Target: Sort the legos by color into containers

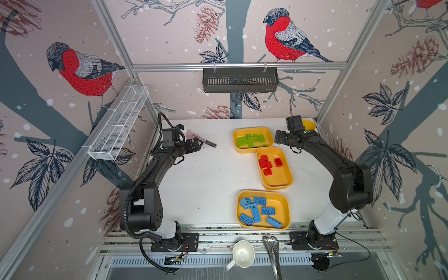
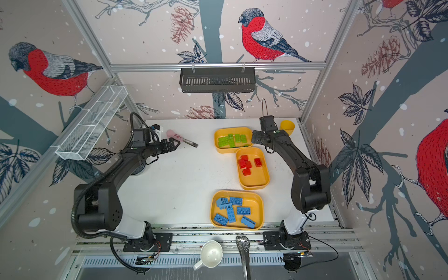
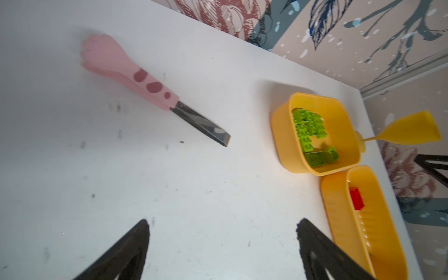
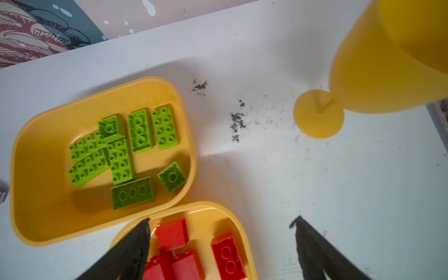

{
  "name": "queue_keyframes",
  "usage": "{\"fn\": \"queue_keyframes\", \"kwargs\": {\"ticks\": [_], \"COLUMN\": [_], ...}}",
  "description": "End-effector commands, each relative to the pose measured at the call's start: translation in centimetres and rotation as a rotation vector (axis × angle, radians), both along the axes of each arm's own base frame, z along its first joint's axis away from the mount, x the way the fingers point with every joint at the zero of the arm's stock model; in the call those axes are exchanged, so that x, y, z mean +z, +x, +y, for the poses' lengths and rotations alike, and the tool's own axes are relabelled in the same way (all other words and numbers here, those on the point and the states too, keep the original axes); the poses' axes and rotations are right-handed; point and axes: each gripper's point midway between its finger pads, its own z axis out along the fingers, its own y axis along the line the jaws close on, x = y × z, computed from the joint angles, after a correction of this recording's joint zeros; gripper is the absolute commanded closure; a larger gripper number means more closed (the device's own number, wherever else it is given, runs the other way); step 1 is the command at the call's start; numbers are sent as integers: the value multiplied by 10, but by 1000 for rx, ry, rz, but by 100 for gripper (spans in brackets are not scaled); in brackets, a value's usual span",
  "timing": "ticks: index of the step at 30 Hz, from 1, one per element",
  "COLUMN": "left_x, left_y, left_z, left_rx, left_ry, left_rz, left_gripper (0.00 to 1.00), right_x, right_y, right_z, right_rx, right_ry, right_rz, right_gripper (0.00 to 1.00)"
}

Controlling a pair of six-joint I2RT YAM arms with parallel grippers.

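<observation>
Three yellow-orange containers stand right of the table's middle in both top views. The far one (image 1: 252, 129) holds the lime green legos (image 1: 251, 140), the middle one (image 1: 278, 179) the red legos (image 1: 265, 163), and the near one (image 1: 281, 201) the blue legos (image 1: 257, 211). My right gripper (image 1: 277, 137) (image 4: 221, 218) hangs open and empty over the far end of the red container (image 4: 238, 219), beside the green one (image 4: 36, 135). My left gripper (image 1: 197, 145) (image 3: 223, 220) is open over bare table at the far left, nothing between its fingers.
A pink-handled knife (image 1: 202, 140) (image 3: 155, 89) lies just beyond the left gripper. A yellow goblet (image 1: 309, 124) (image 4: 388, 60) stands in the far right corner behind the right arm. A white wire basket (image 1: 118, 126) and a black basket (image 1: 240, 80) hang on the walls. A white cup (image 1: 243, 253) and a pair of slotted metal tongs sit past the front edge.
</observation>
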Motion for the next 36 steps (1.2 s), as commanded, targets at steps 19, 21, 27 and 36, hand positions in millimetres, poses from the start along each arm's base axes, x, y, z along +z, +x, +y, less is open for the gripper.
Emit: {"fn": "queue_keyframes", "kwargs": {"ticks": [19,21,27,36], "left_x": [-37,-40,-37,-33], "left_y": [-23,-22,-17,-35], "left_z": [75,74,71,54], "left_rx": [293,291,274,213], "left_ry": [352,351,350,376], "left_rz": [-445,-459,-520,-628], "left_gripper": [3,3,3,3], "right_x": [-38,-30,-37,-38], "right_y": [-60,-58,-71,-73], "right_z": [-108,-101,-93,-96], "right_rx": [-147,-113,-89,-104], "right_ry": [-149,-202,-232,-234], "right_rz": [-579,-625,-701,-698], "right_gripper": [1,1,1,1]}}
